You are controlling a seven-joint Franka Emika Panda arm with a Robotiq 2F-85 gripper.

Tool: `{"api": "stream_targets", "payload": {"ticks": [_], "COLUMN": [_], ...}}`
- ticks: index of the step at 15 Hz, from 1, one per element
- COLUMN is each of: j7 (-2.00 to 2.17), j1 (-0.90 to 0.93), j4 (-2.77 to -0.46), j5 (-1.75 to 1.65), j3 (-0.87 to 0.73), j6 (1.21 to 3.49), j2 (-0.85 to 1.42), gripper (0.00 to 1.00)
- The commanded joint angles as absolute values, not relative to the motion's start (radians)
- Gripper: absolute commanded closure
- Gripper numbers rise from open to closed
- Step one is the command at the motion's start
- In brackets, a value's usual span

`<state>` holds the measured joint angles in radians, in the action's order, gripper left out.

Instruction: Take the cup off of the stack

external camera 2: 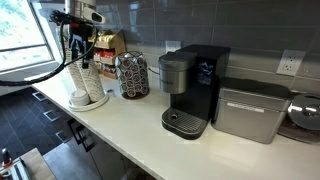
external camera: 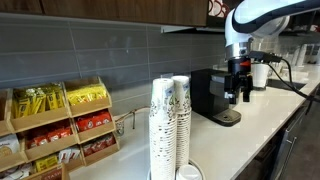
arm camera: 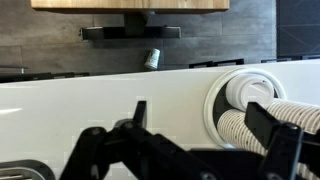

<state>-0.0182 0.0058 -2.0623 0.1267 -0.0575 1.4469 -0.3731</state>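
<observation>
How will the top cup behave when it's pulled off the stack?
Probably light and crushable: the cups look like thin paper. Nested closely, the one below may lift along with it. The tall, narrow stack could tip if nudged sideways.

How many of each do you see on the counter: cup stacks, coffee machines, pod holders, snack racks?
Cup stacks: 2
Coffee machine: 1
Pod holder: 1
Snack rack: 1
Total: 5
</observation>
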Motion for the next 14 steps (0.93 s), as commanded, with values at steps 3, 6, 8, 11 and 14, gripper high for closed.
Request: {"api": "stream_targets", "payload": {"ticks": [3, 6, 8, 11, 14], "j7": [-0.020, -0.039, -0.066, -0.106, -0.088], "j1": [0.037, 0.063, 0.087, 0.129, 0.133], "j4": [-1.991, -1.933, -1.901, -1.859, -1.849], "j5": [0.144, 0.140, 0.135, 0.142, 0.135], "j3": [0.015, 0.049, 0.072, 0.106, 0.117], "j6": [1.399, 1.371, 1.369, 1.383, 1.393], "j2": [-0.436, -0.472, -0.494, -0.516, -0.513], "gripper": [0.00, 0.00, 0.00, 0.00, 0.00]}}
